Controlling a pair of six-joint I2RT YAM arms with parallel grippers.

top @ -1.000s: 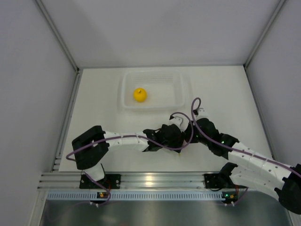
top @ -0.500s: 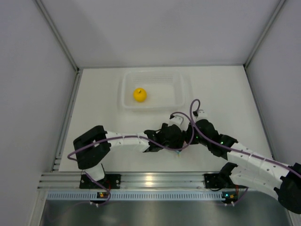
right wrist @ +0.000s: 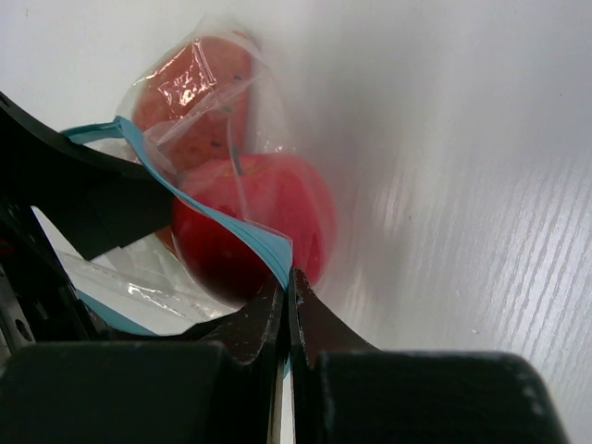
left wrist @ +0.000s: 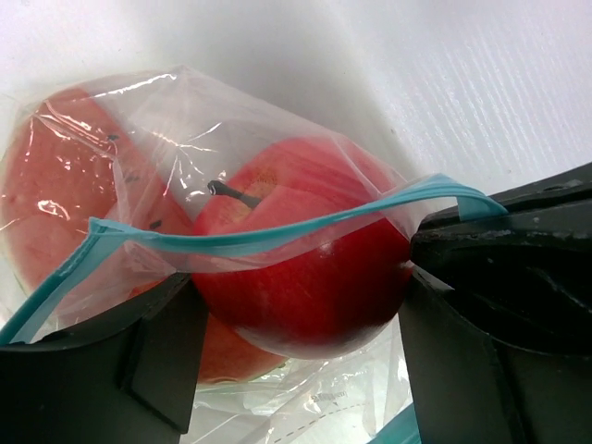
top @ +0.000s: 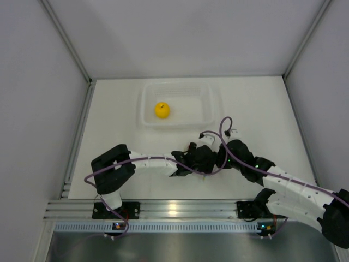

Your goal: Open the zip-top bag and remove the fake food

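The zip-top bag lies on the white table with its mouth gaping and its teal zip strip arching across. Just inside the mouth sits the red round fruit. My left gripper is open, its fingers wide on either side of that fruit and close against it. A red-orange piece lies deeper in the bag. My right gripper is shut on the zip strip. From above, both grippers hide the bag. The yellow fruit lies in a clear tray.
The rigid clear tray stands at the back middle of the table, just beyond the two grippers. White walls close in the table on the left, right and back. A metal rail runs along the near edge.
My left arm has swung its elbow to the right, and both grippers have barely moved. The tray and the yellow fruit have not moved.
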